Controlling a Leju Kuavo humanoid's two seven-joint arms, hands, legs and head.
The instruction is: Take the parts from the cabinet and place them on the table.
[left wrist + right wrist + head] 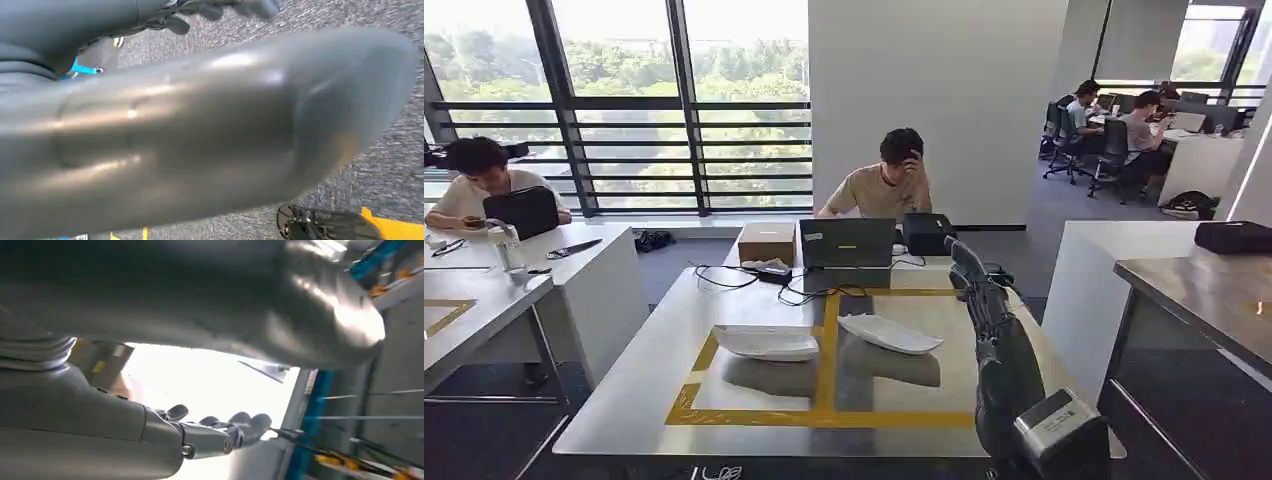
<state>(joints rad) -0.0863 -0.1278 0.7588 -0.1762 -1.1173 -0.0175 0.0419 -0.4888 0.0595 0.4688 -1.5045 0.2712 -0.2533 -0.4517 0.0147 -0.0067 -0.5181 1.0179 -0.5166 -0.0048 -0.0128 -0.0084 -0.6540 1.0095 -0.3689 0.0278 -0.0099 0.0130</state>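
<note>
Our right hand (pixel 972 275) is raised over the right side of the table (pixel 634 385), fingers stretched forward and slightly apart, holding nothing and touching nothing. Our left hand (pixel 220 10) hangs over grey carpet, blurred, so we cannot tell how far it is spread. On the table, inside the yellow tape (pixel 827 345) frame, two white shell-like parts lie flat: the left part (pixel 766 342) left of the tape's centre strip, the right part (pixel 890 333) just right of it.
</note>
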